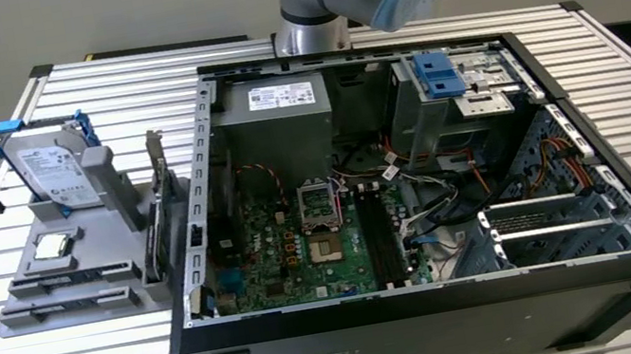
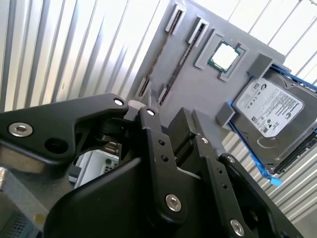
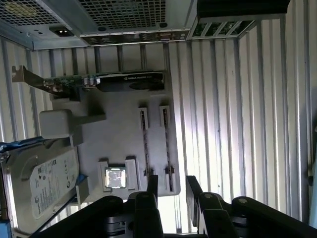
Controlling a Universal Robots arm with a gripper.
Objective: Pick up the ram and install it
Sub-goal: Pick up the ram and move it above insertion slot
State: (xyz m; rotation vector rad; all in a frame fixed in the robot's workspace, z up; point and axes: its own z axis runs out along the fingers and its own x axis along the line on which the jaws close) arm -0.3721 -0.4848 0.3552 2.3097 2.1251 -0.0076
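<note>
Gripper [image 3: 171, 179] hangs over the gray holder [image 3: 116, 144] at the exterior view's left, fingers spread apart with nothing between them. In the first wrist view the ram [image 3: 167, 148] stands on edge in its slot, in line with the gap, not yet lifted. It is probably kept edge-up so the fingers can straddle it. The open computer case [image 1: 440, 305] sits mid-frame, well apart.

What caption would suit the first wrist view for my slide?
Open gripper over a gray holder, close to the ram stick, with a processor and a hard drive alongside.
</note>
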